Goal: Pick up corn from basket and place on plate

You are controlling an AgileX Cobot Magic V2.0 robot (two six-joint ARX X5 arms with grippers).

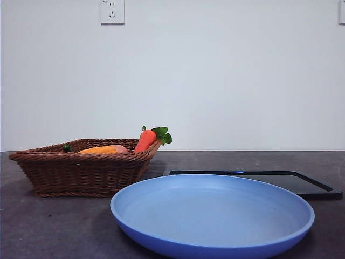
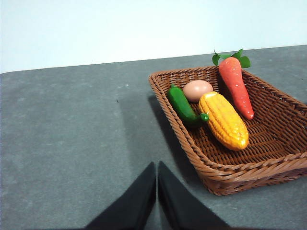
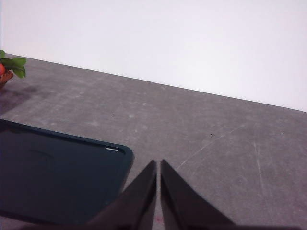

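Note:
The corn [image 2: 224, 120] lies inside the brown wicker basket [image 2: 278, 163], between a green pepper and a carrot; in the front view only a strip of the corn [image 1: 99, 150] shows above the basket's rim [image 1: 81, 158]. The blue plate [image 1: 213, 216] sits near and large at the front, with nothing on it. My left gripper [image 2: 157, 165] is shut and hovers over bare table, apart from the basket's near side. My right gripper [image 3: 158, 163] is shut over the table beside the black tray's corner. Neither arm shows in the front view.
In the basket also lie a carrot [image 2: 235, 86] with green leaves, a green pepper [image 2: 183, 105] and a peach egg-like ball [image 2: 197, 89]. A flat black tray [image 1: 269, 181] sits behind the plate; the right wrist view also shows the tray [image 3: 53, 177]. A white wall backs the table.

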